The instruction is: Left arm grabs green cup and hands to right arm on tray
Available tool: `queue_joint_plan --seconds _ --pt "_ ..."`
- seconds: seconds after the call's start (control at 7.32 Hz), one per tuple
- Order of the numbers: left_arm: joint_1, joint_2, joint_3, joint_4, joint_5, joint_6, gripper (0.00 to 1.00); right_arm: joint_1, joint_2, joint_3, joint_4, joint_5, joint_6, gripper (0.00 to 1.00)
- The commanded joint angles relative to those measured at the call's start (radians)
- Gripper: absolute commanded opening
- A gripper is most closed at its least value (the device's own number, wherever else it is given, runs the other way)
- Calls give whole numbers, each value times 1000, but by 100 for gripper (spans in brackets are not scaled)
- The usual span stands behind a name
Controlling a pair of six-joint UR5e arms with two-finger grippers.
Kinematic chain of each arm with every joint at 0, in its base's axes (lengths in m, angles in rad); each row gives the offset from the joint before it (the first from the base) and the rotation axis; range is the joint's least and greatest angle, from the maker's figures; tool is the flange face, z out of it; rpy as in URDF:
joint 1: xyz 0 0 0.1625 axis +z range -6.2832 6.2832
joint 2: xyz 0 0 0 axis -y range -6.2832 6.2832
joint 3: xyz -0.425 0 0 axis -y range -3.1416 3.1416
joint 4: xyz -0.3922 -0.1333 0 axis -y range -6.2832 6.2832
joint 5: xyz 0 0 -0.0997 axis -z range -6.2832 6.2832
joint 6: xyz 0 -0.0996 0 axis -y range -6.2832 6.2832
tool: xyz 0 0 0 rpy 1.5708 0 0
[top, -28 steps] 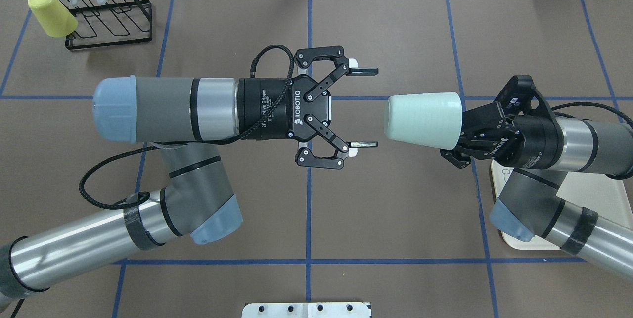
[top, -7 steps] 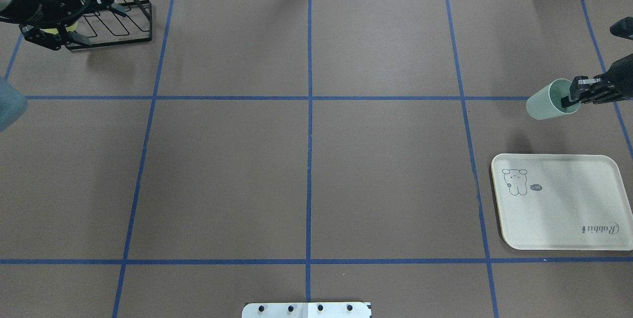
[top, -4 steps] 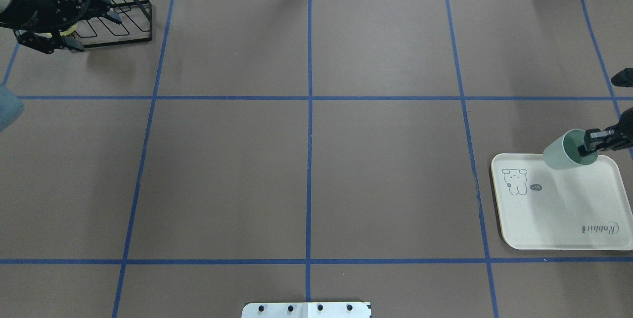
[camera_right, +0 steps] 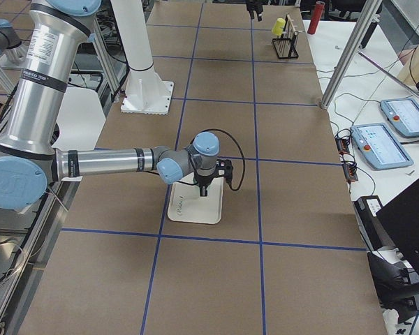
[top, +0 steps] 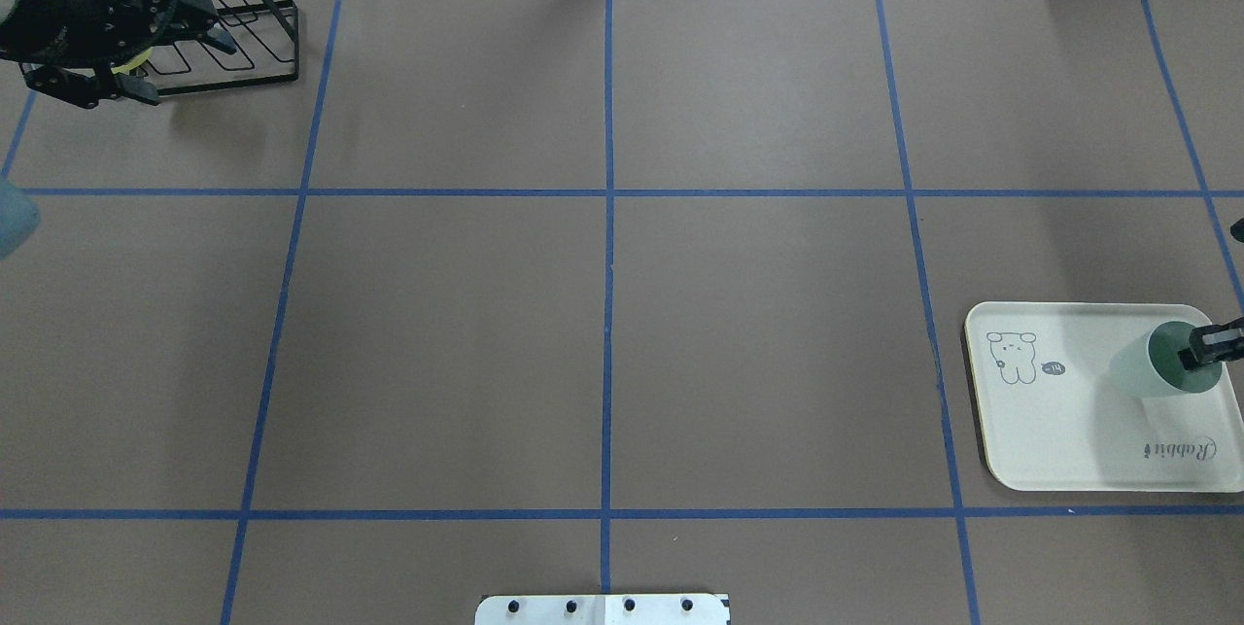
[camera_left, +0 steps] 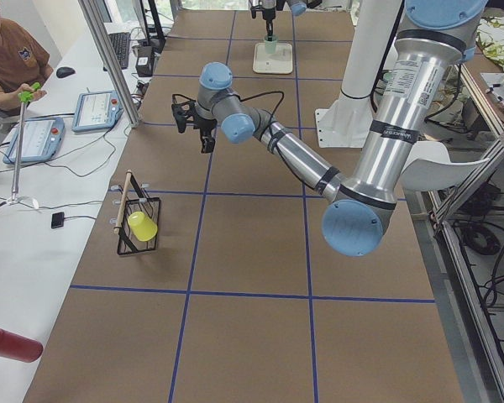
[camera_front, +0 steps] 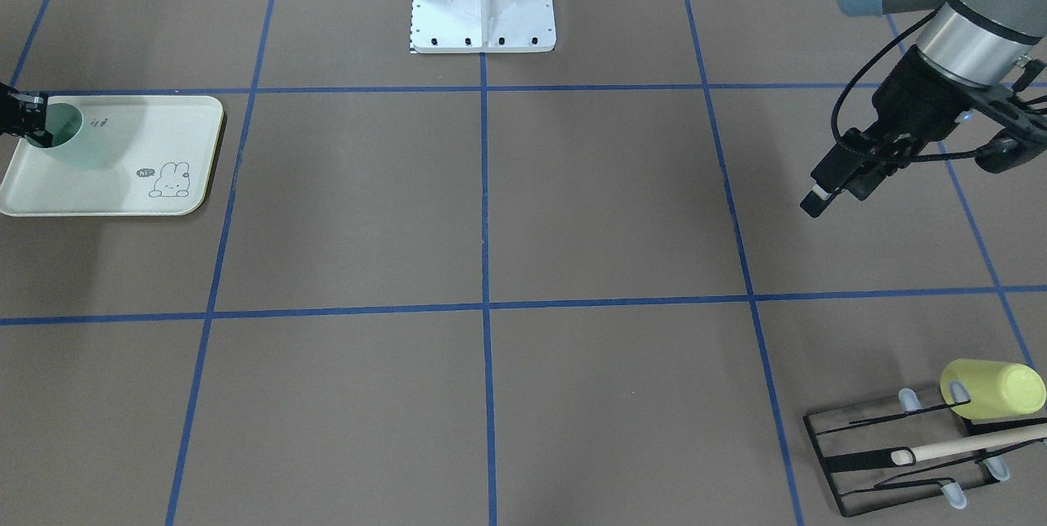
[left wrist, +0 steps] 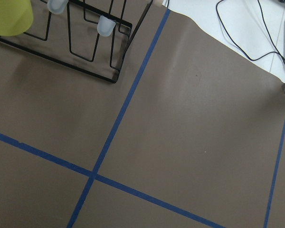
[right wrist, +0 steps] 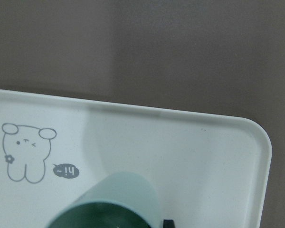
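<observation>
The pale mint-green cup (top: 1147, 367) hangs tilted over the right part of the cream Rabbit tray (top: 1069, 431). My right gripper (top: 1203, 353) is shut on its rim, one finger inside the mouth. I cannot tell whether the cup's base touches the tray. The front-facing view shows the cup (camera_front: 74, 146), the gripper (camera_front: 24, 119) and the tray (camera_front: 123, 191) at the far left. The right wrist view shows the cup's rim (right wrist: 118, 199) above the tray (right wrist: 204, 152). My left gripper (top: 192, 76) is open and empty, above the table near the black wire rack.
A black wire rack (top: 243, 42) stands at the far left corner with a yellow-green cup (camera_front: 994, 388) on one of its pegs; the left wrist view also shows that cup (left wrist: 9, 16). An operator sits past the table's far side (camera_left: 8, 59).
My right gripper has carried the green cup from beyond the tray's far edge to over the tray and lowered it. The left arm has stayed near the rack, open.
</observation>
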Motion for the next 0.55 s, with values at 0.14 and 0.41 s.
queue_joint_plan --seconds 0.14,0.41 --pt "0 0 -12 0 0 0 100 -7 -4 -23 72 29 9 0" --pt "0 -2 -15 8 0 0 100 -35 -2 -25 68 30 13 0"
